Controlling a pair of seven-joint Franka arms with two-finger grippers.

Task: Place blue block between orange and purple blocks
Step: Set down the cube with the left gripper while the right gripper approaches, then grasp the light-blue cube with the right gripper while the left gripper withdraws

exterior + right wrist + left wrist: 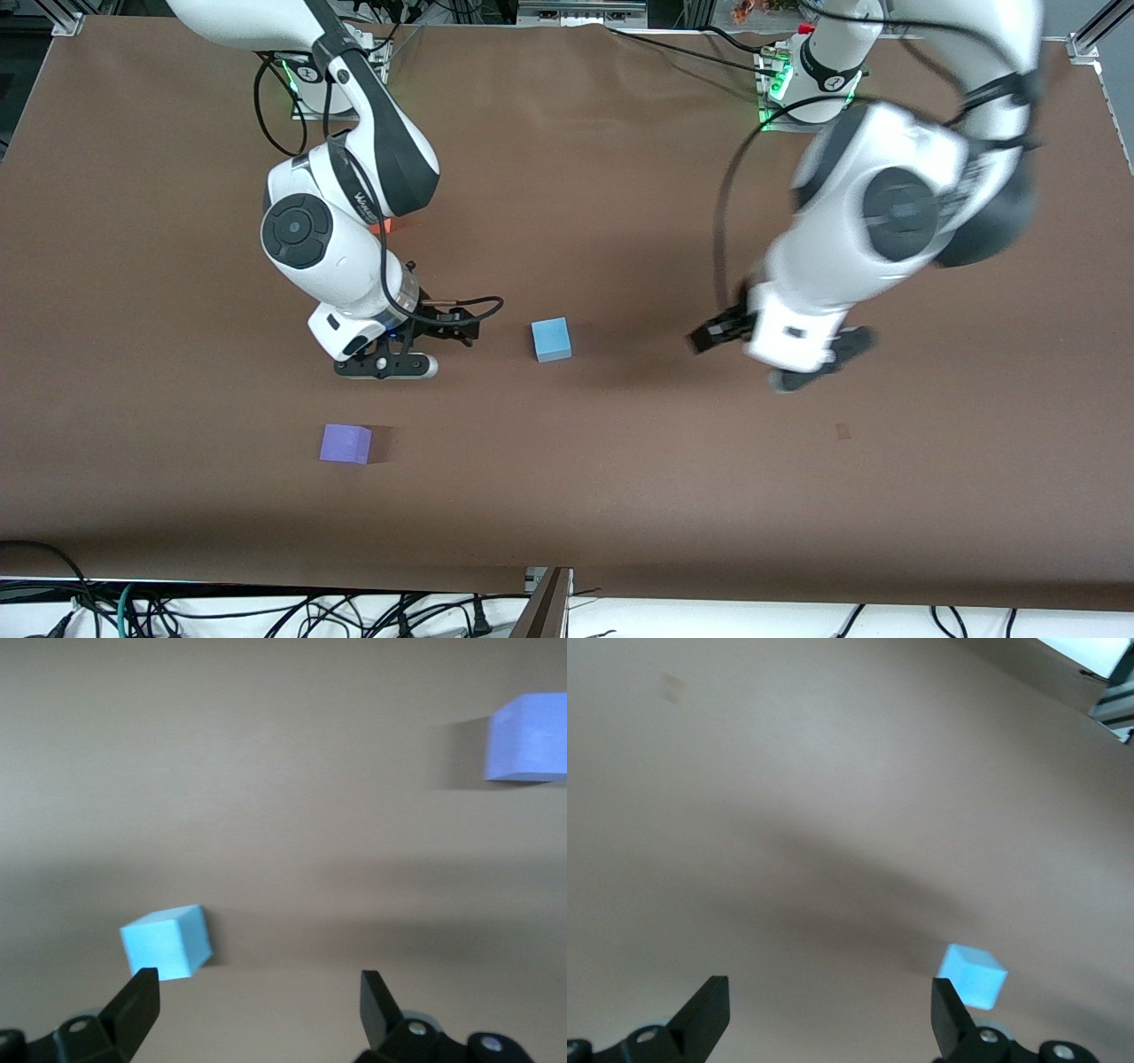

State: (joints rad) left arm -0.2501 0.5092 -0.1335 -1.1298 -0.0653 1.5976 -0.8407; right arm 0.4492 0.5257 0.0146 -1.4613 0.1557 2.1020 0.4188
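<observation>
Nearest to the front camera, the purple block [345,443] is lying flat on the brown table [620,496], toward the right arm's end. It is also showing in the right wrist view [528,737], well apart from the blue one.

The blue block [551,339] is sitting on the table farther from the camera than the purple block and more toward the middle of the table. Nothing is touching it. It is showing in both wrist views [972,975] [167,942].

The orange block [386,227] is lying farthest from the camera of the three, and the right arm is covering most of it, so only a small part is showing. The blue block is not lying between the orange one and the purple one; it is standing off to the side of them, toward the left arm's end.

The right gripper [399,359] is hanging high over the table, between the orange and purple blocks, beside the blue block. Its fingers [133,1001] are spread wide and holding nothing.

The left gripper [780,359] is hanging over bare table toward the left arm's end, apart from the blue block. Its fingers [704,1010] are spread wide too, with nothing between them.
</observation>
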